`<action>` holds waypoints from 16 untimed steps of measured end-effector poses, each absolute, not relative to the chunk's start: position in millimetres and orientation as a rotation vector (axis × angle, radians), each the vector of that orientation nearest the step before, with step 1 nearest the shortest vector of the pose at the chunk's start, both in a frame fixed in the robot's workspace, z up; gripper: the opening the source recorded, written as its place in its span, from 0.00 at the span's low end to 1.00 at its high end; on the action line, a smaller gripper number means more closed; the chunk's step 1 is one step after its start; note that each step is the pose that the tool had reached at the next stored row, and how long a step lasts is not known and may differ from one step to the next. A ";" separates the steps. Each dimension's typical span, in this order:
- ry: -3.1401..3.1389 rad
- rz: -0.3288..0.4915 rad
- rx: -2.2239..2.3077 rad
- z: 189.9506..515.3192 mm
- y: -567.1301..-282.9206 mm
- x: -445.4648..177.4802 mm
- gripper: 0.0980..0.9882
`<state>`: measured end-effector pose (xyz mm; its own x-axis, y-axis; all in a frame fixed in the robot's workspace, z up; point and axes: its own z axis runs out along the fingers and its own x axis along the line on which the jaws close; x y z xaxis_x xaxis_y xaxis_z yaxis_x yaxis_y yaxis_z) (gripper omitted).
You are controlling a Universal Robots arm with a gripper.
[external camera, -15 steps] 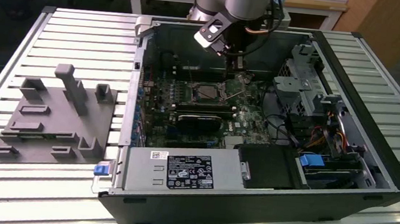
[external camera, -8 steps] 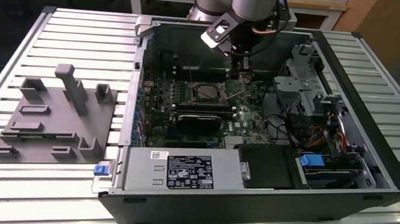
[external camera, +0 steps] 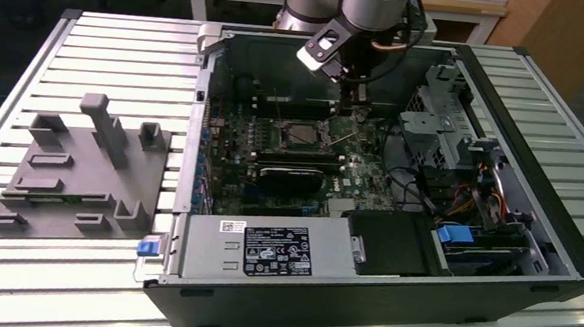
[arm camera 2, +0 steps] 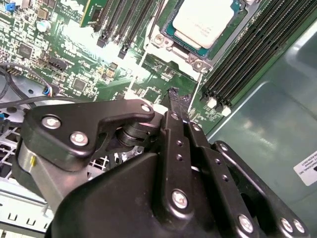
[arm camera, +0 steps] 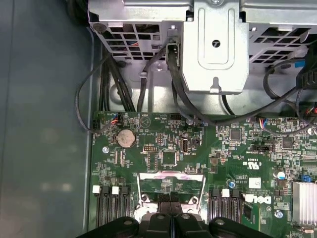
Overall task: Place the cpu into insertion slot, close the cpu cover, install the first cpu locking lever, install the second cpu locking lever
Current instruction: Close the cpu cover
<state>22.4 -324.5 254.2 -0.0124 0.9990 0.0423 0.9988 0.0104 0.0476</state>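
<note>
The cpu [arm camera 2: 203, 20], a square chip with a silvery top, lies flat in the insertion slot [arm camera 2: 168, 44] on the green board. In the exterior view the slot [external camera: 300, 135] sits mid-board inside the open case. The cpu cover [arm camera: 163, 175], a thin silvery frame with a window, stands raised off the slot, and its side rail [arm camera 2: 141, 62] shows as a pale line. My gripper [arm camera: 171, 197] is shut, fingertips together at the cover's free edge. They do not pinch it. The gripper [external camera: 355, 110] hangs just to the right of the slot, tips [arm camera 2: 173, 94] near the board.
Black memory slots [arm camera 2: 247, 54] run beside the slot. A black card [external camera: 288, 181] sits in front of it. A metal drive cage [arm camera: 213, 44] with black cables [arm camera: 119, 84] lies beyond. The power supply [external camera: 263, 252] fills the case front. A grey fixture [external camera: 80, 169] rests on the slatted table.
</note>
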 end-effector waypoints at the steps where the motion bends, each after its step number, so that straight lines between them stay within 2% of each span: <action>1: 2.231 0.100 2.205 254.2 -325.3 22.4 0.01; 16: 2.231 0.100 2.205 254.1 -333.5 26.4 0.01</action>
